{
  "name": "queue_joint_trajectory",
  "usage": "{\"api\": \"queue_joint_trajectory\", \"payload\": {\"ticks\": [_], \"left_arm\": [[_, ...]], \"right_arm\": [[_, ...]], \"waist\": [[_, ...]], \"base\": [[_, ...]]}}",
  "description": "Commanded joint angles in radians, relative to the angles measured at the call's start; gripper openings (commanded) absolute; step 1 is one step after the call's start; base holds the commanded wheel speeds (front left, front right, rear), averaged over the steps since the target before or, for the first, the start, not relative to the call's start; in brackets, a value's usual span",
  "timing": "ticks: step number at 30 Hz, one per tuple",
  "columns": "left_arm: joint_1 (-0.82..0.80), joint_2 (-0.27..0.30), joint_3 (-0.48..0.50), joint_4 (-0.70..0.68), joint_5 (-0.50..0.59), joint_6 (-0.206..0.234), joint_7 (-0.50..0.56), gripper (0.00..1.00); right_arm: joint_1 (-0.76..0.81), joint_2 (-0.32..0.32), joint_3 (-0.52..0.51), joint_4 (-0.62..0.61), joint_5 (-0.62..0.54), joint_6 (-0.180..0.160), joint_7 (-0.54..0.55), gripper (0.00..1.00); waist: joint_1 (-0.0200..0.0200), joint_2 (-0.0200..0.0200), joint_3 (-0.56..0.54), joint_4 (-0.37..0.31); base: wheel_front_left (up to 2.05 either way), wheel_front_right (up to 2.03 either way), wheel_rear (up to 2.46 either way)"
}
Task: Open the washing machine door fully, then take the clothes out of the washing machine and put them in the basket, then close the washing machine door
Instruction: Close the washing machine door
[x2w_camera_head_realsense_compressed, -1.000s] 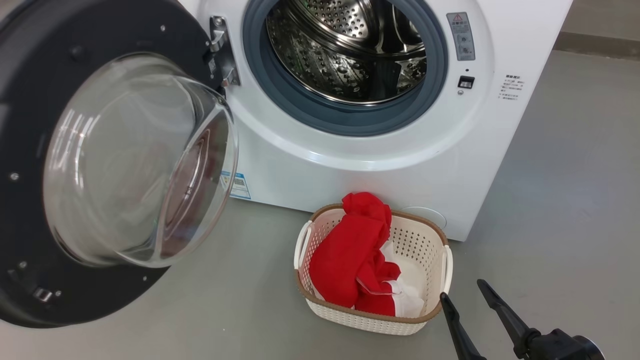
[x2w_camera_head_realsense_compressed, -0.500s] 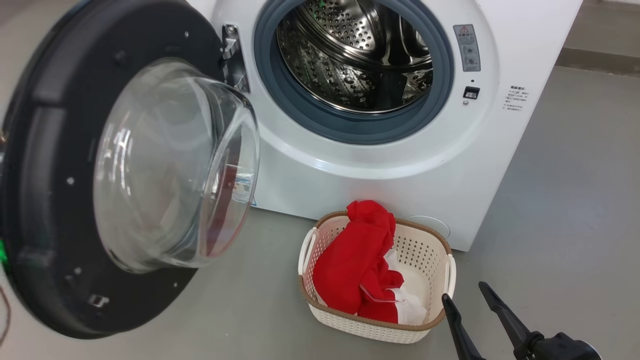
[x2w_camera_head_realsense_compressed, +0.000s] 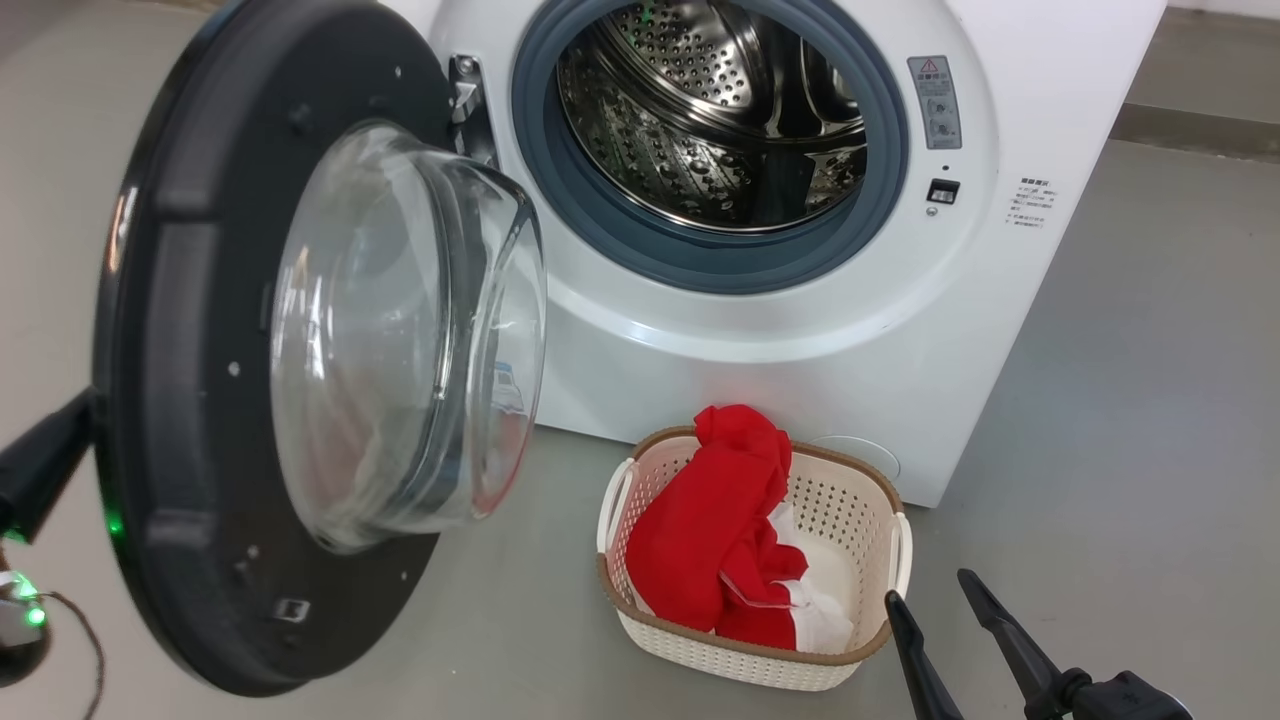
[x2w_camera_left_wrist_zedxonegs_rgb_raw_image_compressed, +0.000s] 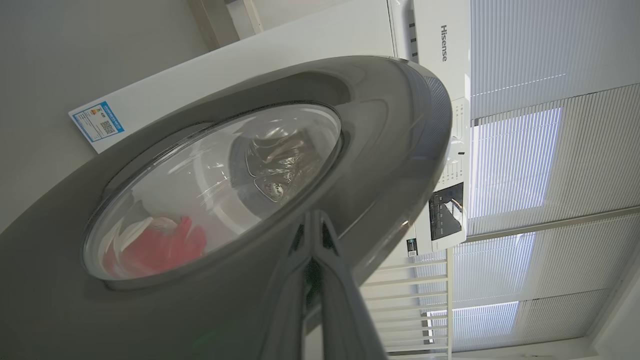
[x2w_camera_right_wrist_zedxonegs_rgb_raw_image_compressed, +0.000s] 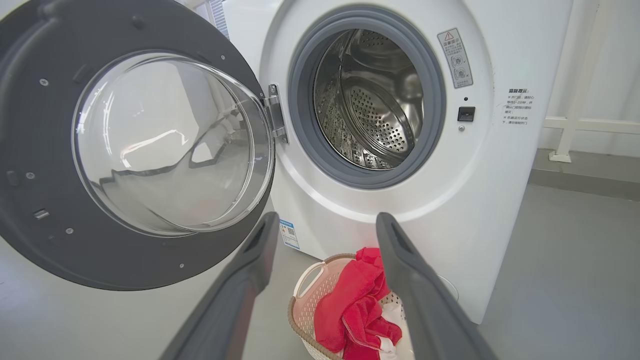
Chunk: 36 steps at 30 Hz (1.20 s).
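L gripper (x2w_camera_left_wrist_zedxonegs_rgb_raw_image_compressed: 312, 216) shut, tips against outer face of washing machine door (x2w_camera_head_realsense_compressed: 180, 300); it now shows behind the rim, didn't 1 s ago. Door has swung partway toward washing machine (x2w_camera_head_realsense_compressed: 800, 340), more edge-on. R gripper (x2w_camera_head_realsense_compressed: 928, 587) open, empty, just beside basket (x2w_camera_head_realsense_compressed: 850, 478). Red clothes (x2w_camera_head_realsense_compressed: 700, 530) in basket, unchanged.

left gripper (x2w_camera_head_realsense_compressed: 58, 448) mostly behind the washing machine door (x2w_camera_head_realsense_compressed: 180, 300), warning label (x2w_camera_head_realsense_compressed: 932, 88) print probably too small to read

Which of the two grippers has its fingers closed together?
The left gripper: its fingers meet in a point against the washing machine door. The right gripper stands wide open.
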<state>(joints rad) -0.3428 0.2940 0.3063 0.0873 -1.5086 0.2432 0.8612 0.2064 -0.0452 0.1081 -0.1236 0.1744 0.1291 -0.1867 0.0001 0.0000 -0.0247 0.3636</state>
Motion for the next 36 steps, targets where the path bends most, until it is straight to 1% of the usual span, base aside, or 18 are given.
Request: {"api": "queue_joint_trajectory", "payload": {"ticks": [1, 7, 12, 15, 24, 28, 36], "left_arm": [[-0.010, 0.011, 0.023, -0.059, -0.020, 0.010, 0.010, 0.00], [0.027, -0.048, 0.001, -0.158, -0.032, 0.046, 0.008, 0.00], [0.052, -0.101, -0.017, -0.211, -0.037, 0.065, -0.006, 0.00], [0.066, -0.127, -0.032, -0.237, -0.037, 0.069, -0.011, 0.00], [0.090, -0.183, -0.065, -0.288, -0.053, 0.072, -0.016, 0.00], [0.093, -0.210, -0.091, -0.292, -0.061, 0.062, -0.035, 0.00], [0.087, -0.236, -0.156, -0.281, -0.090, 0.039, -0.075, 0.00]], "right_arm": [[-0.018, -0.005, 0.022, -0.022, 0.005, 0.002, -0.011, 1.00], [-0.022, -0.005, 0.022, -0.016, 0.008, 0.002, -0.017, 1.00], [-0.026, -0.005, 0.021, -0.013, 0.010, 0.002, -0.021, 1.00], [-0.029, -0.005, 0.022, -0.010, 0.011, 0.002, -0.023, 1.00], [-0.037, -0.005, 0.018, -0.010, 0.009, 0.002, -0.024, 1.00], [-0.044, -0.005, 0.019, -0.009, 0.009, 0.002, -0.025, 1.00], [-0.051, -0.005, 0.019, -0.006, 0.012, 0.002, -0.028, 1.00]], "waist": [[-0.0001, 0.0000, 0.002, -0.002], [-0.0001, 0.0000, 0.005, -0.010], [-0.0001, 0.0000, 0.012, -0.021], [-0.0001, 0.0000, 0.015, -0.029], [-0.0001, 0.0000, 0.029, -0.056], [-0.0001, 0.0000, 0.036, -0.064], [-0.0001, 0.0000, 0.043, -0.077]], "base": [[0.00, 0.00, 0.00], [0.00, 0.00, 0.00], [0.00, 0.00, 0.00], [0.00, 0.00, 0.00], [0.00, 0.00, 0.00], [0.00, 0.00, 0.00], [0.00, 0.00, 0.00]]}}
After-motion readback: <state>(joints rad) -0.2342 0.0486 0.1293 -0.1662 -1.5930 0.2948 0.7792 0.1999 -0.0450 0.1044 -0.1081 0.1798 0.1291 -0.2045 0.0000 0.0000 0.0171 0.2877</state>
